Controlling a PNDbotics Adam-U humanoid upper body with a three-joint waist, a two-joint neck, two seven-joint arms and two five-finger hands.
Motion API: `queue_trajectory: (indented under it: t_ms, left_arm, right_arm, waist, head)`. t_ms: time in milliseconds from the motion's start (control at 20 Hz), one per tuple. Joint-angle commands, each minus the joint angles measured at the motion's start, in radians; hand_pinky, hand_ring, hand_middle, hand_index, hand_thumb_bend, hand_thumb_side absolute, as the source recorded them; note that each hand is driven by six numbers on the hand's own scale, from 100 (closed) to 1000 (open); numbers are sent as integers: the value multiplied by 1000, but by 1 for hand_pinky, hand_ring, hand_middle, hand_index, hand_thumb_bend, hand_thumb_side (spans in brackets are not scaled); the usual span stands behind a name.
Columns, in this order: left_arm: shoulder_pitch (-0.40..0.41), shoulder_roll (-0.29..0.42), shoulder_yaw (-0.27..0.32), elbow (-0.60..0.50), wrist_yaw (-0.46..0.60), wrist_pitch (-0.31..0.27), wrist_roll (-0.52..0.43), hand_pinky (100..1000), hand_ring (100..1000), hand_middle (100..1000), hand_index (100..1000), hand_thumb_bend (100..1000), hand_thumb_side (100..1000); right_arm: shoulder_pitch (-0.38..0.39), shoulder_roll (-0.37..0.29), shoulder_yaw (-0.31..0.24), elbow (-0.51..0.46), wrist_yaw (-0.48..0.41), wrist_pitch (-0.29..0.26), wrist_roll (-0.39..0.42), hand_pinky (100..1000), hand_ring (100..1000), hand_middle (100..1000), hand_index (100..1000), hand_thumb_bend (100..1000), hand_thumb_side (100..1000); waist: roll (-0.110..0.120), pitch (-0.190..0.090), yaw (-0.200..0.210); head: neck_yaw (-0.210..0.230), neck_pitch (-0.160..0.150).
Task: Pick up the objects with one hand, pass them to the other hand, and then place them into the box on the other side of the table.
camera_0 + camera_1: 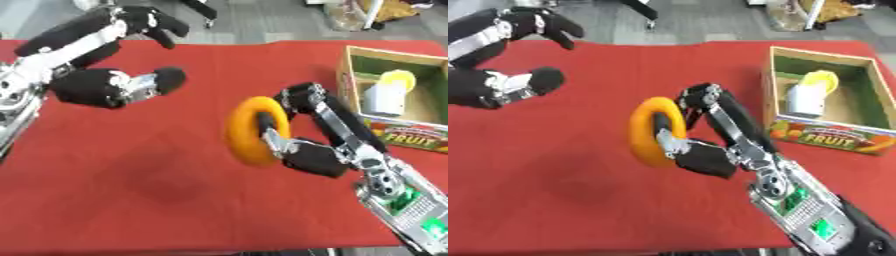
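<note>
An orange ring point(248, 131) is held upright above the red tablecloth near the middle. My right hand point(308, 150) is shut on it, with the thumb through the hole and fingers curled over its top right. My left hand point(118, 75) hovers open at the upper left, fingers spread and pointing toward the ring, about a hand's width away from it. The cardboard fruit box point(405, 134) stands at the right edge; inside it lie a white carton point(383, 99) and a yellow object point(398, 80).
The red cloth point(149, 190) covers the table. A faint dark patch lies on the cloth below left of the ring. Beyond the far edge is grey floor with chair legs and a bag.
</note>
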Motion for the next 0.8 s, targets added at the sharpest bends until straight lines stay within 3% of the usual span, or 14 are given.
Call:
queue_trajectory:
  t_ms: [50, 250, 450, 500, 550, 700, 800]
  left_arm:
    - [20, 42, 69, -16, 37, -13, 64, 953, 771, 806, 896, 409, 816]
    - [91, 40, 125, -16, 76, -33, 147, 951, 754, 790, 884, 374, 800]
    - [182, 14, 174, -16, 104, -56, 226, 949, 735, 771, 870, 336, 796]
    - [200, 6, 182, -16, 109, -62, 242, 947, 728, 766, 867, 294, 764]
    - [222, -5, 190, -16, 114, -68, 259, 947, 725, 763, 865, 322, 798]
    - [281, -46, 208, -16, 120, -92, 295, 944, 710, 753, 858, 303, 804]
    - [312, -80, 213, -16, 126, -104, 312, 941, 699, 747, 852, 294, 806]
  right_arm:
    - [-4, -47, -44, -21, 8, -15, -19, 482, 698, 470, 347, 100, 399]
    - [13, -118, -118, -21, 21, -20, -60, 488, 694, 472, 348, 100, 332]
    - [45, -219, -218, -21, 7, 23, -129, 491, 689, 472, 348, 100, 296]
    - [54, -240, -240, -21, 0, 42, -146, 490, 688, 472, 349, 100, 492]
    - [64, -263, -264, -21, -11, 69, -165, 489, 687, 471, 348, 100, 309]
    - [78, -320, -325, 19, -45, 157, -217, 484, 687, 470, 349, 100, 325]
    - [67, -334, -351, 99, -62, 196, -252, 483, 688, 471, 351, 100, 335]
  waist:
    - [5, -25, 3]
    - [3, -24, 5]
    - [2, -19, 11]
    - [2, -18, 12]
    - [3, -16, 15]
    - [6, -14, 23]
    - [9, -13, 29]
  head:
    - [-8, 5]
    - [-12, 5]
    - [-24, 5]
    - [-28, 5]
    - [-32, 5]
    - [-41, 5]
    - [-46, 5]
